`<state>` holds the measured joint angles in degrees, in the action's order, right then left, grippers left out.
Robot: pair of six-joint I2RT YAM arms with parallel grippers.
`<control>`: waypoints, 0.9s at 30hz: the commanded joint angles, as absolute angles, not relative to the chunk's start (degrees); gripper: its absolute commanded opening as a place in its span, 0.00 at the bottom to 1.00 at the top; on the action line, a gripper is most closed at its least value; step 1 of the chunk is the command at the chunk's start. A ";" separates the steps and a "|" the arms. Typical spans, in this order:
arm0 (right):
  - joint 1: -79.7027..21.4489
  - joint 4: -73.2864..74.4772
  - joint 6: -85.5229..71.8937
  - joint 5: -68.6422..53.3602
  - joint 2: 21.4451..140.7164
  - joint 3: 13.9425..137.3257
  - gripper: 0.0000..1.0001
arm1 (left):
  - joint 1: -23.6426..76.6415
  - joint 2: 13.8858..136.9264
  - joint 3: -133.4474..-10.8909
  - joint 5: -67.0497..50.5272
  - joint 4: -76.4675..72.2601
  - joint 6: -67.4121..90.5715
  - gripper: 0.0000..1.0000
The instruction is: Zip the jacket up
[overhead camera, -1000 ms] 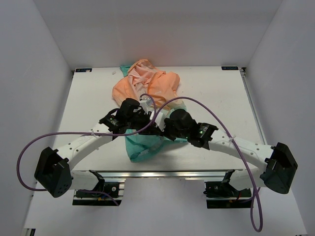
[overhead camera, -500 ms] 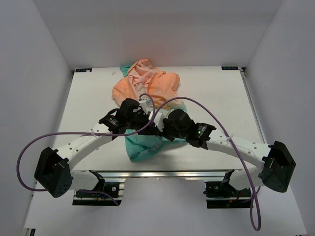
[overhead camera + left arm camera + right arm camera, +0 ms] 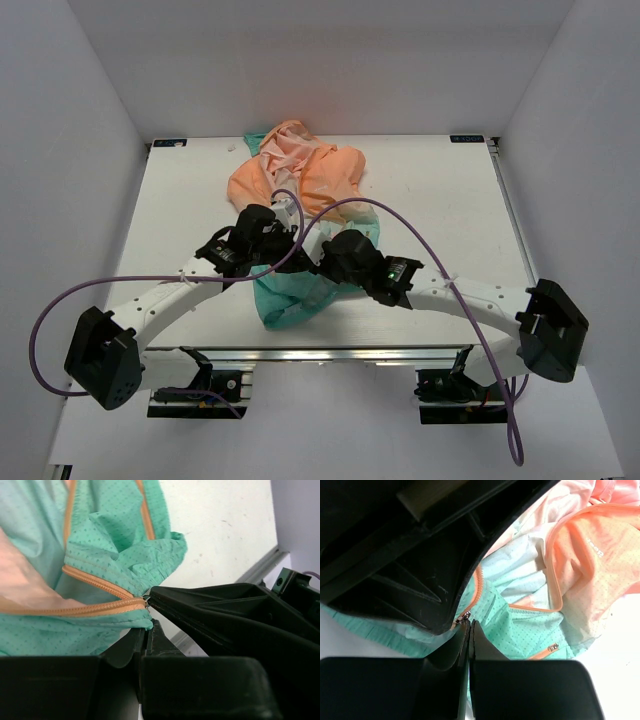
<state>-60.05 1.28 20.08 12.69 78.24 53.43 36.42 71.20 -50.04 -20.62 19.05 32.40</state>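
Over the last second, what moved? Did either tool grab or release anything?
The right tool slid a little to the left over the teal hem, and its whole arm swung the same way. The left tool edged slightly left. No grab or release shows from above. Both tools are now shut on the jacket at the bottom end of the zipper. The jacket itself lies as it did.
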 commanded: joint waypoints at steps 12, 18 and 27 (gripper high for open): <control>-57.39 6.04 27.86 -2.96 76.73 56.16 0.00 | 38.06 68.64 -47.90 -25.23 30.67 33.49 0.00; -57.39 9.23 21.80 -3.52 77.25 54.50 0.00 | 38.06 67.76 -50.62 -25.13 31.55 32.17 0.00; -57.39 5.19 17.49 -2.64 78.22 53.61 0.00 | 37.97 67.06 -51.33 -25.66 32.52 31.99 0.00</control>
<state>-58.52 7.81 19.42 -6.09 78.50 53.49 37.63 69.67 -49.56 -22.74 29.54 32.95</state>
